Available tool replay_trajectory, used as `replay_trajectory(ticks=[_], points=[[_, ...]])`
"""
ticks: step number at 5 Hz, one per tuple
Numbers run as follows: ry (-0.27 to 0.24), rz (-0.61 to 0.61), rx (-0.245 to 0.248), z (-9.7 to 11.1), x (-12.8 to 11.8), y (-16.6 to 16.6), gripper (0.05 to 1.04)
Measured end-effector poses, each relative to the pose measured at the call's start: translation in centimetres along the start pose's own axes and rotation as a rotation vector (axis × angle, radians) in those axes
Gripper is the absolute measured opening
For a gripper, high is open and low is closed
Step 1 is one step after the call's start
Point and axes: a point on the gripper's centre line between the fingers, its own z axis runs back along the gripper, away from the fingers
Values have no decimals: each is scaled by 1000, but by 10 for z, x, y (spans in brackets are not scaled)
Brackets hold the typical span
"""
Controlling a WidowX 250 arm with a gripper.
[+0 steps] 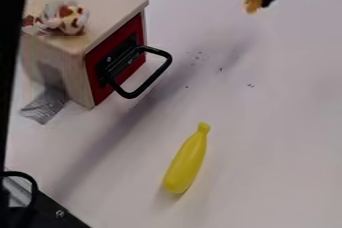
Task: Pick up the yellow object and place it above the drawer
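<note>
Seeing the pincer (259,1) at the top right, but not managing to tell open from closed. Needing to turn it across the yellow toy (186,163), lying on the counter (274,147), and squeeze its fat middle softly.

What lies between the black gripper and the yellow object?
No object lies there: in the camera view, that stretch is tabletop, with small dark marks and a soft shadow.
</note>
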Motion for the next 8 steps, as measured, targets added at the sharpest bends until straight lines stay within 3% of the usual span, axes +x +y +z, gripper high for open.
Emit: replay_trajectory(ticks=[1,2,3,5,6,7,8], points=[[-1,35,20,58,-29,48,169],[13,88,19,95,-69,88,168],[56,135,36,106,-108,136,168],[89,155,28,85,-162,181,168],[90,135,22,63,-178,189,168],[80,136,36,55,-186,197,215],[95,131,45,47,-191,198,497]])
